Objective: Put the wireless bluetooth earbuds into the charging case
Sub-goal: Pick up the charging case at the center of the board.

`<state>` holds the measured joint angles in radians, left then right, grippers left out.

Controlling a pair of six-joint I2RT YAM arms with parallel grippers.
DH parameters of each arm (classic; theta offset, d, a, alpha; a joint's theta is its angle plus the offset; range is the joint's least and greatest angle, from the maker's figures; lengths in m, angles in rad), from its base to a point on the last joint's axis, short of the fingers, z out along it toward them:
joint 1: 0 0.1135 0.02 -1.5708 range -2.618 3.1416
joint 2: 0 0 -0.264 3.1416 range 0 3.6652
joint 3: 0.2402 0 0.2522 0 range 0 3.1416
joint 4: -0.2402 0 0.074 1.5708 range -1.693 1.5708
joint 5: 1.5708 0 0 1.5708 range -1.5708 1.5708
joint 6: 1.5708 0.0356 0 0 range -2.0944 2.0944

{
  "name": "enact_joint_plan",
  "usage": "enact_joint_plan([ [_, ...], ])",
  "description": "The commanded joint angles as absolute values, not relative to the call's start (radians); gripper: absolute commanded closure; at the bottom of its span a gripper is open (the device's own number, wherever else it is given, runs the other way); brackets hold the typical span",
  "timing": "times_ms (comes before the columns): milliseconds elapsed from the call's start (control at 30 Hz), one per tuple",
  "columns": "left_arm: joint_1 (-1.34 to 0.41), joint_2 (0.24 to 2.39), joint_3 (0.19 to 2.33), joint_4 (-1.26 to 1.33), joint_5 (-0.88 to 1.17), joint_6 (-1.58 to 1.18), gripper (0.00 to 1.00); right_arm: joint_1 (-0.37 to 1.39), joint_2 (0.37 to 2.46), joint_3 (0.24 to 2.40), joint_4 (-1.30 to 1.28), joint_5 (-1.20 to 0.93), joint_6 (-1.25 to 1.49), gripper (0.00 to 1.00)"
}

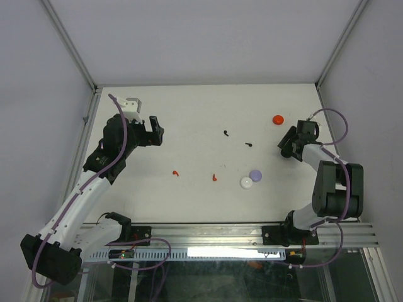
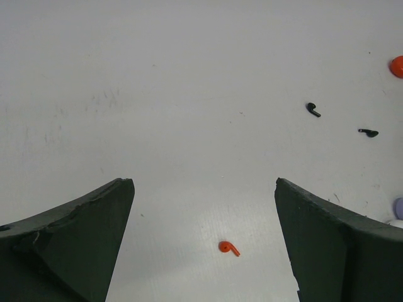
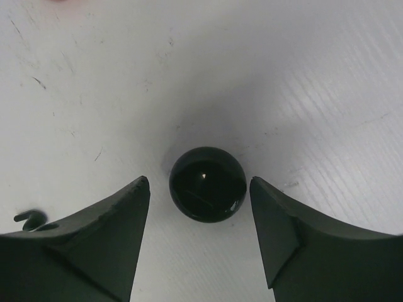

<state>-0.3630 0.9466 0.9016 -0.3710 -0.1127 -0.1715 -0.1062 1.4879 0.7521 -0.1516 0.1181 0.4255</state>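
Two red earbuds [image 1: 175, 172] [image 1: 215, 177] lie at mid-table, and two black earbuds [image 1: 225, 133] [image 1: 249, 144] lie farther back. My left gripper [image 1: 154, 131] is open and empty above the table's left. In the left wrist view it [image 2: 204, 182] hovers over one red earbud [image 2: 228, 247], with the black earbuds [image 2: 312, 110] [image 2: 368, 133] to the right. My right gripper [image 1: 286, 143] is open. In the right wrist view it [image 3: 199, 179] straddles a round glossy black case [image 3: 207, 184] lying just ahead of its fingertips, apart from both. A black earbud [image 3: 30, 218] lies at its left.
A red round case [image 1: 278, 119] lies at the back right, also showing in the left wrist view [image 2: 397, 66]. A lilac case [image 1: 255, 174] and a white case [image 1: 246, 182] lie side by side right of centre. White enclosure walls ring the table.
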Motion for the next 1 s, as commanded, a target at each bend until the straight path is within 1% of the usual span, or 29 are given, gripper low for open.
enact_joint_plan([
  [0, -0.344, 0.952, 0.902, -0.339, -0.075, -0.167, 0.01, -0.109, 1.521, 0.809, -0.149, 0.053, 0.392, 0.33],
  [133, -0.341, 0.957, 0.904, -0.339, -0.062, -0.168, 0.01, -0.088, 1.531, 0.812, -0.159, -0.024, 0.390, 0.32],
  [300, -0.339, 0.962, 0.902, -0.339, -0.056, -0.169, 0.01, -0.013, 1.510, 0.826, -0.185, -0.096, 0.391, 0.31],
  [467, -0.338, 0.966, 0.901, -0.338, -0.046, -0.169, 0.01, 0.037, 1.501, 0.869, -0.213, -0.155, 0.333, 0.29],
  [700, -0.337, 0.963, 0.900, -0.338, -0.044, -0.169, 0.01, 0.043, 1.465, 0.932, -0.269, -0.009, 0.218, 0.25],
  [833, -0.336, 0.966, 0.902, -0.337, -0.039, -0.167, 0.01, 0.036, 1.500, 0.947, -0.278, 0.109, 0.189, 0.21],
  [967, -0.337, 0.968, 0.900, -0.337, -0.037, -0.168, 0.01, 0.033, 1.543, 0.944, -0.260, 0.139, 0.185, 0.21],
])
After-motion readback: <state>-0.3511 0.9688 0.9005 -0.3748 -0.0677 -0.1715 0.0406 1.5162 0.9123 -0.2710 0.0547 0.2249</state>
